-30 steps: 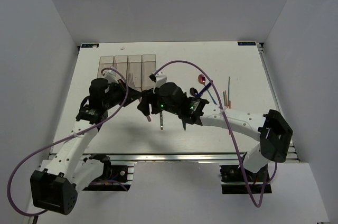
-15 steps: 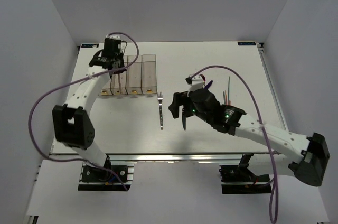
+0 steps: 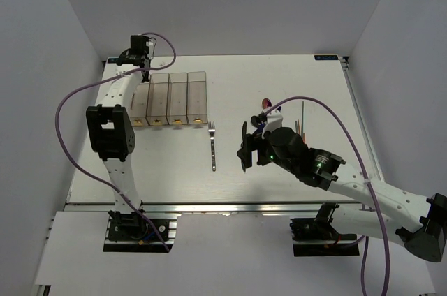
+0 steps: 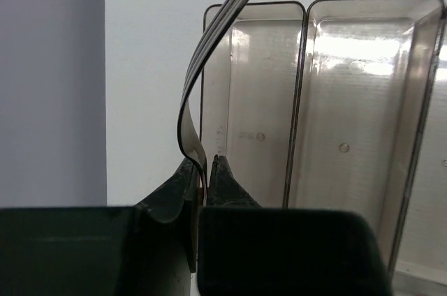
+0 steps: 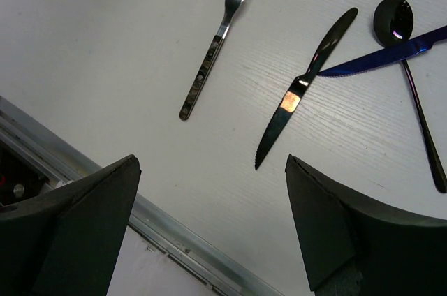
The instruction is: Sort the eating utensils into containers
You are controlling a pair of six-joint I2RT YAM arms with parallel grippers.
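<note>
If we start from overhead, we count four clear bins [image 3: 172,97] joined in a row at the far left. One silver fork [image 3: 212,148] lies on the table [image 3: 140,163] just beside their gold-tab end, its long axis running near-to-far and its tines pointing away from the arm bases. The left gripper [image 3: 143,64] hangs at the far end of the leftmost bin, and the right gripper [image 3: 249,146] hovers just right of that fork. A pink-red spoon [image 3: 265,104] and thin chopsticks [image 3: 300,127] sit beyond it, too small for us to count.

Left wrist cam shows what the top one can't. The fingers are clamped on the handle of a second fork [image 4: 198,58], which is held on edge with its tines pointing away from the claw, toward the far rim of the leftmost bin. Only three bins show here, the third partly.

Right wrist cam has the fingers wide apart with nothing between them. Below we count one fork, one black knife [image 5: 304,90], one blue knife [image 5: 391,55] and one dark spoon [image 5: 393,18]. The black knife's tip points toward the table's near edge, and the blue knife crosses the spoon's handle.
</note>
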